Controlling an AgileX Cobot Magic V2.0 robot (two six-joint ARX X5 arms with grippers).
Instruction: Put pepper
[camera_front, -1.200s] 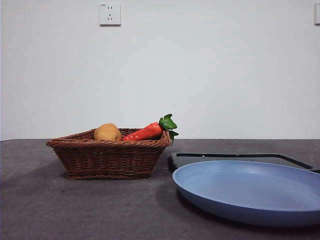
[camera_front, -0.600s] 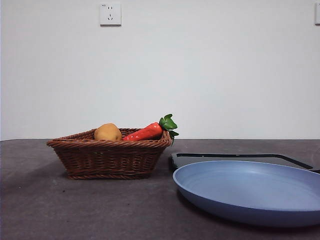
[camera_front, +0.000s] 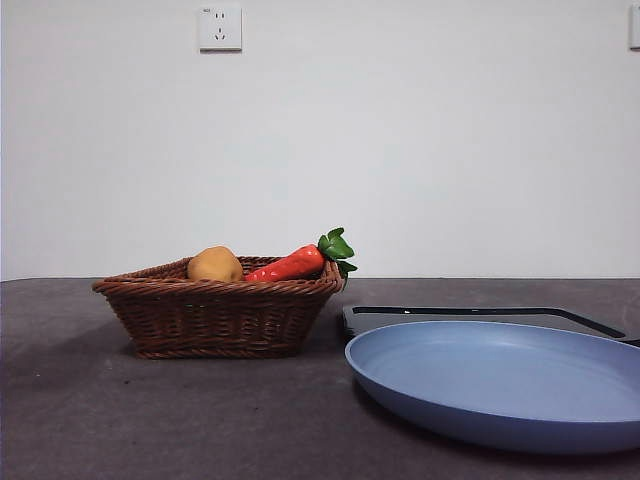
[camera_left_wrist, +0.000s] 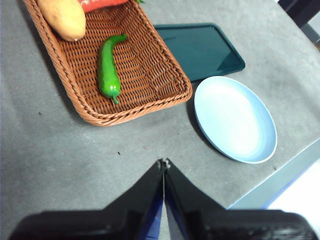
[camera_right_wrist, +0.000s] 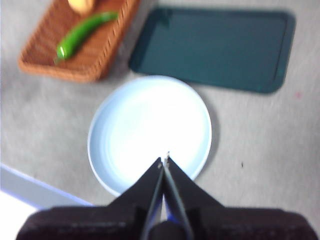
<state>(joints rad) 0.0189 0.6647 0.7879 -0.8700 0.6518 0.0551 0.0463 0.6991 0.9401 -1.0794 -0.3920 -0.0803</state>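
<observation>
The pepper (camera_left_wrist: 108, 70), long, slim and glossy green, lies on the floor of the brown wicker basket (camera_left_wrist: 165, 65); the right wrist view also shows the pepper (camera_right_wrist: 82, 31) in the basket (camera_right_wrist: 107, 55). In the front view the basket's (camera_front: 220, 315) wall hides it. High above bare table in front of the basket, my left gripper (camera_left_wrist: 163, 163) is shut and empty. Over the pale blue plate (camera_right_wrist: 150, 130), my right gripper (camera_right_wrist: 164, 159) hangs shut and empty. Neither arm shows in the front view.
A yellow-brown potato (camera_front: 215, 264) and a red-orange carrot-like vegetable (camera_front: 290, 264) with a green top share the basket. A dark green tray (camera_left_wrist: 200, 47) lies beside the basket, behind the blue plate (camera_front: 500, 385). The table edge (camera_left_wrist: 280, 170) runs close to the plate.
</observation>
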